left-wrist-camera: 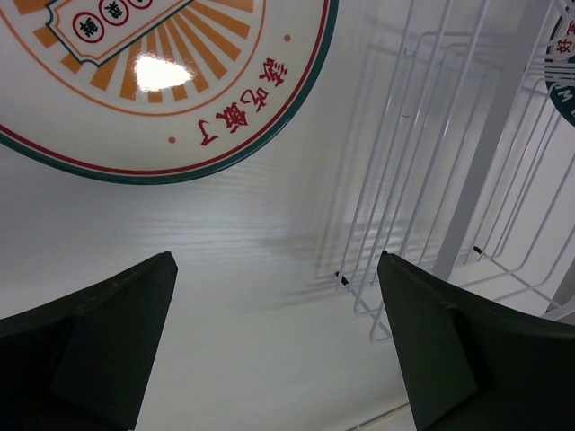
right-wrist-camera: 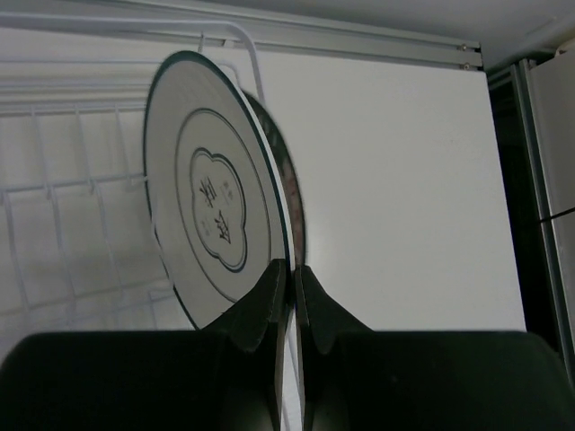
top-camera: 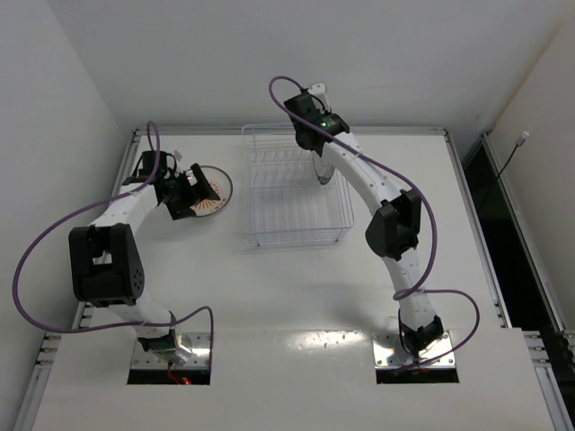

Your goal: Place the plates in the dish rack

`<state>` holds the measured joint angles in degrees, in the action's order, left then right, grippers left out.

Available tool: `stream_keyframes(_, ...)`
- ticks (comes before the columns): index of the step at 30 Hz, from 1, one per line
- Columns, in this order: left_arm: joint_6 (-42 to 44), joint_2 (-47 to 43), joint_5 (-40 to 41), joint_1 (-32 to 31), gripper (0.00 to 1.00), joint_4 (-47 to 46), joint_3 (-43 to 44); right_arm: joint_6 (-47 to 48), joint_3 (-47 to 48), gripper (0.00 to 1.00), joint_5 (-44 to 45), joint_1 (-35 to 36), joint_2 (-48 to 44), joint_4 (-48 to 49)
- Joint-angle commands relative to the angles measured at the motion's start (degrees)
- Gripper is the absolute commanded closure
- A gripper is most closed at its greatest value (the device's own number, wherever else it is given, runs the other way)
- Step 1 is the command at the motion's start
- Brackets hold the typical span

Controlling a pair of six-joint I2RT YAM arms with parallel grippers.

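Note:
The orange sunburst plate [top-camera: 216, 193] lies flat on the table left of the dish rack [top-camera: 292, 235]. My left gripper [top-camera: 190, 194] hovers over its near edge, open and empty. In the left wrist view the plate [left-wrist-camera: 153, 99] fills the upper left, and the open gripper [left-wrist-camera: 274, 269] is over bare table beside it. My right gripper [top-camera: 318, 151] is shut on the rim of the grey-motif plate [right-wrist-camera: 211, 206], held upright on edge in the rack [right-wrist-camera: 63, 224]. The right wrist view shows the gripper [right-wrist-camera: 292, 269]. The teal-rimmed plate [right-wrist-camera: 293, 202] stands just behind it.
The rack's wire corner [left-wrist-camera: 422, 197] shows right of my left fingers, with part of the teal-rimmed plate [left-wrist-camera: 561, 85] beyond. A raised metal rim [top-camera: 296, 131] runs along the table's far edge. A dark gap [top-camera: 490, 189] lies past the right edge.

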<state>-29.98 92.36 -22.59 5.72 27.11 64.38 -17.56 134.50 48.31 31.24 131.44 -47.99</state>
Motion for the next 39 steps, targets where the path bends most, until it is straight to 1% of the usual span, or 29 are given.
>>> stream_keyframes(1,0.71,-1.04,-0.35,0.52,0.06,-1.19,-0.22,0.69,1.3,1.0,2.22,0.04,0.93,2.28)
stream_keyframes(4,0.71,-0.52,-0.35,0.52,0.06,-1.19,-0.22,0.08,-0.8,1.0,1.09,0.04,1.54,2.28)
stream_keyframes(10,0.71,-0.51,-0.35,0.52,0.06,-1.19,-0.22,-3.0,-2.3,1.0,-4.8,0.04,1.54,1.5)
stream_keyframes(13,1.23,-0.51,0.79,0.52,0.06,-1.19,-0.22,-4.5,-2.92,1.0,-10.15,-0.48,0.32,0.79)
stream_keyframes(16,1.24,-0.51,1.32,0.52,0.06,-1.19,-0.22,-6.16,-2.92,0.99,-13.58,-1.0,-1.61,-0.35)
stream_keyframes(17,1.24,-0.51,1.32,0.52,0.06,-1.19,-0.22,-6.86,-2.92,0.95,-14.38,-1.01,-2.32,-0.96)
stream_keyframes(18,1.24,-1.12,1.93,0.52,0.06,-1.19,-0.22,-6.87,-2.92,0.85,-16.13,-1.01,-3.11,-0.97)
stream_keyframes(19,1.24,-1.13,2.72,0.52,0.06,-1.19,-0.22,-6.87,-2.92,0.8,-16.67,-1.01,-4.07,-0.97)
stream_keyframes(21,1.24,-2.44,3.25,0.52,0.05,-1.19,-0.22,-6.87,-4.41,0.69,-17.28,-1.01,-7.41,-0.97)
stream_keyframes(22,1.24,-2.44,4.12,1.13,0.04,-1.19,-0.22,-6.87,-4.42,0.61,-17.29,-1.01,-8.55,-1.49)
stream_keyframes(23,1.24,-3.05,4.92,1.14,0.04,-1.19,-0.22,-6.87,-5.03,0.56,-17.29,-1.01,-9.78,-2.1)
stream_keyframes(24,0.54,-3.58,4.92,1.84,0.03,-1.19,-0.22,-6.87,-5.64,0.54,-17.29,-1.01,-12.41,-2.11)
stream_keyframes(25,-0.34,-3.59,7.53,2.54,0.02,-1.19,-0.22,-6.87,-6.17,0.54,-16.77,-1.01,-13.91,-2.98)
stream_keyframes(27,-1.92,-4.2,10.45,3.76,0.0,-0.31,-0.22,-6.87,-10.2,0.54,-15.45,-0.4,-17.86,-2.47)
stream_keyframes(28,-2.45,-4.2,11.33,4.39,0.0,-0.31,-0.22,-6.87,-12.48,0.54,-15.44,-0.39,-23.02,-1.51)
stream_keyframes(29,-3.06,-4.2,11.86,5.09,0.0,-0.31,-0.92,-6.87,-18.25,0.54,-16.84,-0.39,-25.85,1.81)
stream_keyframes(30,-4.11,-4.2,11.34,6.66,0.0,-1.61,-1.88,-7.48,-21.26,0.53,-19.81,-0.39,-28.75,3.67)
stream_keyframes(31,-4.73,-4.2,10.21,7.55,0.0,-2.5,-2.5,-7.49,-25.82,0.53,-21.06,-0.39,-33.48,4.91)
stream_keyframes(33,-6.05,-3.41,6.96,9.3,0.0,-4.69,-4.77,-8.8,-29.36,0.53,-25.71,-0.39,-37.2,6.76)
stream_keyframes(34,-7.62,-2.63,5.47,11.23,0.0,-8.01,-5.49,-8.81,-32.34,0.53,-27.38,-0.92,-38.7,6.77)
stream_keyframes(35,-8.42,-1.58,2.14,12.12,0.0,-10.13,-6.36,-8.81,-33.5,0.53,-29.48,-0.92,-41.15,6.77)
stream_keyframes(36,-9.39,-0.96,0.46,12.91,0.0,-12.41,-8.2,-8.81,-34.47,0.53,-30.12,-0.92,-42.22,6.77)
stream_keyframes(37,-11.49,-0.17,-0.95,14.14,0.0,-16.7,-8.74,-8.81,-36.22,0.53,-30.12,-0.92,-43.18,6.16)
stream_keyframes(39,-13.61,1.68,-4.12,14.84,0.0,-20.42,-9.53,-8.81,-38.51,0.53,-30.65,-0.92,-46.86,5.62)
